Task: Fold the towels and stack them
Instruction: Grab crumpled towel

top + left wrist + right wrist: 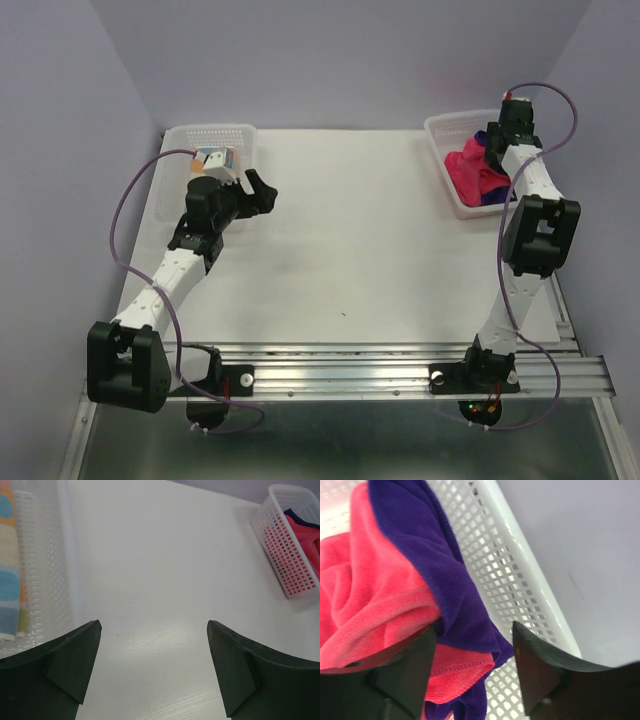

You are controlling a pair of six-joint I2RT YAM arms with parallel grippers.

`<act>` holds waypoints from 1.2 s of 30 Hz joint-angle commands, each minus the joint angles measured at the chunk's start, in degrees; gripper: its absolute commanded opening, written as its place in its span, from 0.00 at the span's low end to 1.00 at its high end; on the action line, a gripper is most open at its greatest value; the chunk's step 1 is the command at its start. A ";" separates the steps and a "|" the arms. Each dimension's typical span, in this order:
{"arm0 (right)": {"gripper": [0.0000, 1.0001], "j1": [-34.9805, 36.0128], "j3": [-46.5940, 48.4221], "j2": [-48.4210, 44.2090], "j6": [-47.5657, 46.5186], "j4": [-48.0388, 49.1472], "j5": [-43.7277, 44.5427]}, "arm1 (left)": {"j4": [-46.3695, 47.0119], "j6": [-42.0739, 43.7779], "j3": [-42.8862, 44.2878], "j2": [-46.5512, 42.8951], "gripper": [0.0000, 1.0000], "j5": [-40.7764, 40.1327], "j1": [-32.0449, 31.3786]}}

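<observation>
A folded striped towel [215, 158] lies in the left white basket [180, 135]; it also shows at the left edge of the left wrist view [10, 570]. My left gripper [262, 190] is open and empty over bare table beside that basket [154, 625]. A hot pink towel [472, 170] and a deep purple towel [492, 195] lie crumpled in the right basket [445, 130]. My right gripper [475, 630] is inside that basket, open, with its jaws on either side of a fold of the purple towel [420, 540] and pink towel [365, 595].
The right basket's perforated wall [510, 570] runs close beside my right finger. The left basket's wall [45, 555] is just left of my left gripper. The right basket [285, 555] shows far across the white table [350, 240]. Grey walls enclose the table.
</observation>
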 commanded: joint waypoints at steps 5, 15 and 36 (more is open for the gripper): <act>0.50 -0.77 3.85 3.22 3.28 1.64 -4.44 | 1.62 0.83 0.21 -0.46 0.99 -1.06 -0.27; 0.15 -3.22 2.36 2.52 5.04 2.43 -4.94 | 1.62 0.92 0.21 -0.38 0.99 -1.41 -0.27; 0.01 -3.40 11.03 -19.45 10.93 -0.90 -21.19 | 1.54 0.57 -0.49 -3.80 0.99 0.17 -0.27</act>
